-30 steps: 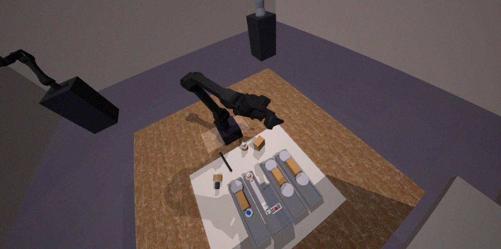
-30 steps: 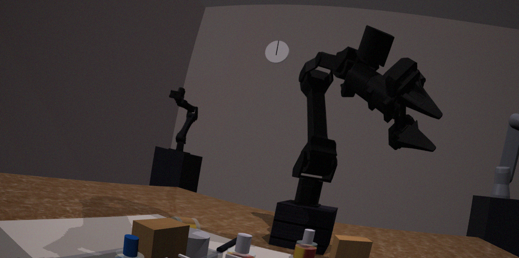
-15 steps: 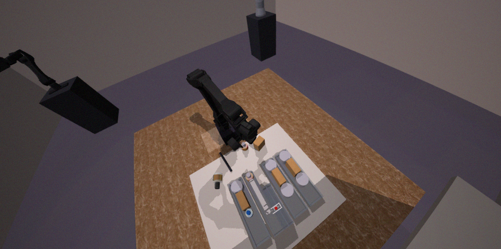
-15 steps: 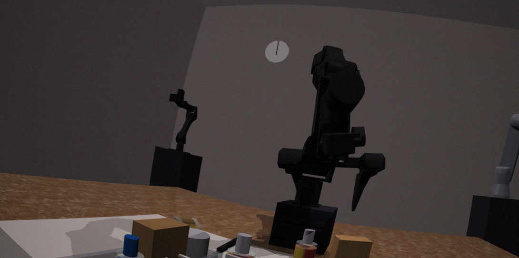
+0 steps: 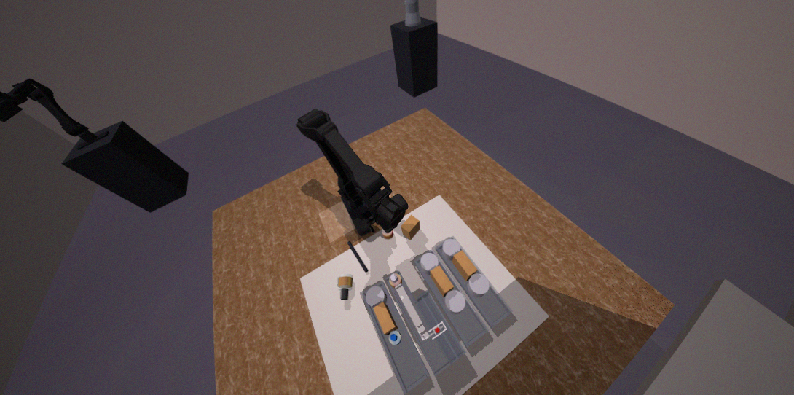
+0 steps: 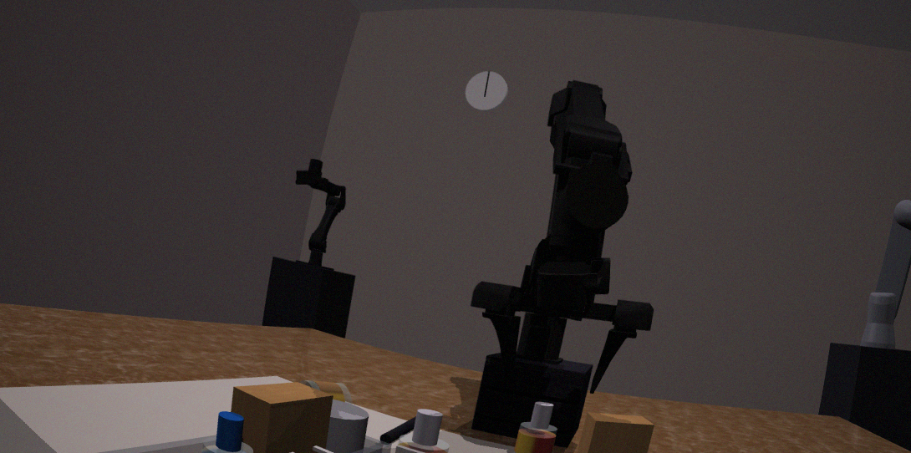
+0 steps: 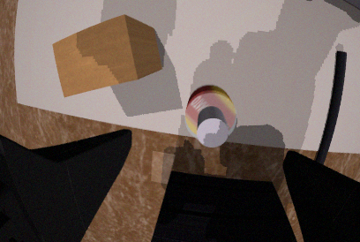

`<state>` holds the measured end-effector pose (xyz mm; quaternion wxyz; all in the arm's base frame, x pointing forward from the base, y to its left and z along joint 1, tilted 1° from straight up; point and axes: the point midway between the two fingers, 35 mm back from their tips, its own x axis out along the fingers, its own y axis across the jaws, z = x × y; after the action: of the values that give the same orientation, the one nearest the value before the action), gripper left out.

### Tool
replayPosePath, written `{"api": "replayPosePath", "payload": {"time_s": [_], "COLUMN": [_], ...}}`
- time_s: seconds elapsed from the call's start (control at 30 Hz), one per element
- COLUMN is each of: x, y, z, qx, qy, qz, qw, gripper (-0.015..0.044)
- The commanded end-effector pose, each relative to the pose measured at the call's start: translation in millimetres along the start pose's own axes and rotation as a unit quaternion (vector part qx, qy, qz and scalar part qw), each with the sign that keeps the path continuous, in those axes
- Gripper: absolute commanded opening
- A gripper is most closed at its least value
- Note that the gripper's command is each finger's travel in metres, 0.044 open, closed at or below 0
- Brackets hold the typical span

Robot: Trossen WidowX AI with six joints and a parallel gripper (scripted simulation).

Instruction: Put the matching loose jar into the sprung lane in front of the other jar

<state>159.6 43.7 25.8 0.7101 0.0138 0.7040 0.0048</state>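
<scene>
The loose jar [image 5: 387, 235] [image 6: 537, 431] [image 7: 210, 117], with red and yellow bands and a grey cap, stands upright at the near edge of the white mat [image 5: 333, 336] [image 7: 59, 3]. My gripper [image 5: 388, 224] [image 6: 554, 372] [image 7: 212, 150] is open and empty. It points straight down above the jar, with its fingers spread wide on either side and clear of it. A matching jar [image 5: 394, 280] [image 6: 425, 429] stands at the front of the sprung lane [image 5: 430, 314]. The pusher plate is too small to make out.
A brown cube [image 5: 409, 226] [image 6: 615, 434] [image 7: 106, 59] sits just beside the loose jar. A black stick [image 5: 358, 256] [image 7: 332, 103] lies on its other side. A small jar [image 5: 344, 284] lies on its side. Three other grey lanes hold brown blocks, grey discs and a blue-capped jar [image 5: 394, 338] [image 6: 228, 430].
</scene>
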Motion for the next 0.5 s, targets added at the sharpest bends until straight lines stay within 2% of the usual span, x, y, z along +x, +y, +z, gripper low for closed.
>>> {"api": "replayPosePath", "payload": {"time_s": [0.0, 0.47], "x": [13.7, 38.2], "y": [-0.7, -1.0], "z": [0.8, 1.5], "qx": [0.001, 0.001], "qy": [-0.001, -0.001], "qz": [-0.003, -0.003], "qw": [1.0, 1.0], "gripper": [0.044, 0.044]}}
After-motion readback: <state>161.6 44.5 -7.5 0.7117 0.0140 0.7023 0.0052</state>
